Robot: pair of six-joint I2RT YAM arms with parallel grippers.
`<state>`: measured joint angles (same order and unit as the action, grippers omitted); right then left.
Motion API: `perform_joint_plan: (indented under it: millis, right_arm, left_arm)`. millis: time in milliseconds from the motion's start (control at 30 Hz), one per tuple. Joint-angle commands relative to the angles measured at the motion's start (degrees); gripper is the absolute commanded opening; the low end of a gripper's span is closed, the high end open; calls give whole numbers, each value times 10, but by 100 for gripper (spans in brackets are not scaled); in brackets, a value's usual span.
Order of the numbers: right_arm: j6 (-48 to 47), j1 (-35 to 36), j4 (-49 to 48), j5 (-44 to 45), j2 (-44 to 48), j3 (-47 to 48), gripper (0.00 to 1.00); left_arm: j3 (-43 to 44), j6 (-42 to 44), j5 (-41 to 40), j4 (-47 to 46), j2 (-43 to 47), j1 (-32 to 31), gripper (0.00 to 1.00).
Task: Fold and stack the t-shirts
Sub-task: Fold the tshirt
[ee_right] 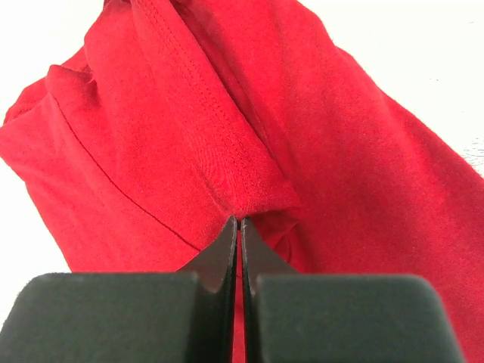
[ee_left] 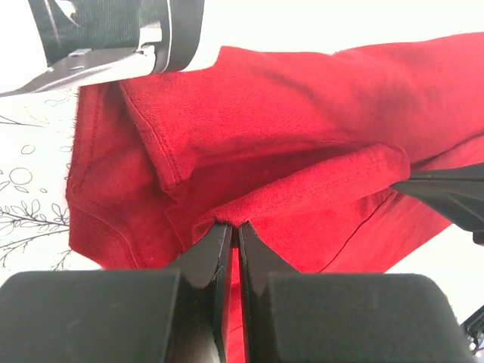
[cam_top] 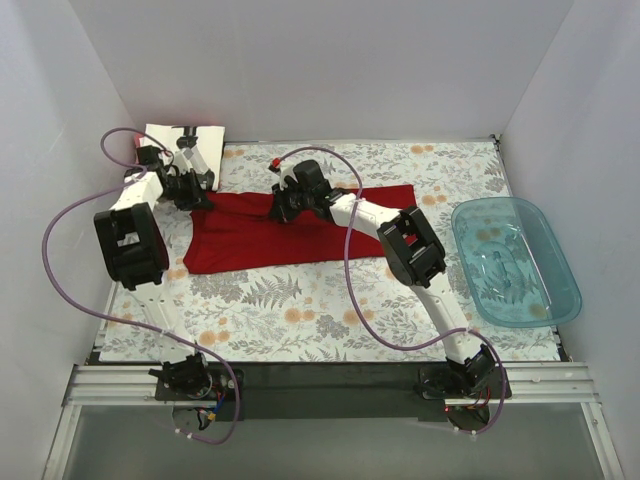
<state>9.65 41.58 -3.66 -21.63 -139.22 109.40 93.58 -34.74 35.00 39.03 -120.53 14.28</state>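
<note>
Robot lab booth, plain white walls (cam_top: 330, 70), aluminium frame rail (cam_top: 540, 385)

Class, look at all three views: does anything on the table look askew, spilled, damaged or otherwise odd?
Nothing is spilled or damaged. Only the dark red t-shirt looks untidy: it lies bunched and slanted across the table cloth, its edge pinched by the shut left gripper and right gripper.

Floral-clothed table (cam_top: 300, 305): red shirt (cam_top: 250, 245), teal tub (cam_top: 515, 265)
</note>
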Motion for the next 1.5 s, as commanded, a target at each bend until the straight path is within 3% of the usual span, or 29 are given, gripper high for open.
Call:
perform_joint_plan:
  millis: [0, 400, 767, 833, 867, 900, 933, 1067, 1233, 1333, 1467]
  right_arm:
    - [2, -4, -28, -19, 39, 0, 1]
    - [5, -3, -31, -47, 107, -96, 1]
    - [-6, -2, 7, -80, 101, -120, 3]
    - [-16, -3, 31, -95, 103, -116, 23]
    - [-23, -4, 35, -96, 107, -118, 47]
    - [-29, -4, 36, -97, 124, -121, 54]
    - [-33, -11, 36, -104, 135, -125, 58]
    - [-62, -47, 82, -137, 188, -131, 69]
    - [-180, -103, 214, -48, 203, -83, 53]
    - [-232, -134, 284, 1, 197, -69, 51]
    - [-279, -167, 340, 41, 189, -82, 48]
  left_arm:
    - [12, -4, 2, 4, 42, -1, 0]
    - [-127, 32, -27, 59, 159, -2, 0]
    - [-228, 47, -56, 69, 185, -1, 2]
    - [-229, 50, -57, 71, 194, -2, 17]
    - [-226, 50, -57, 74, 198, -2, 22]
    - [-220, 53, -53, 78, 204, -2, 26]
    - [-215, 56, -49, 83, 213, -2, 32]
    - [-186, 60, -36, 87, 258, -2, 36]
    - [-181, 51, -36, 68, 263, -31, 36]
    - [-182, 40, -45, 55, 244, -65, 34]
    - [-193, -1, -119, 4, 229, -109, 34]
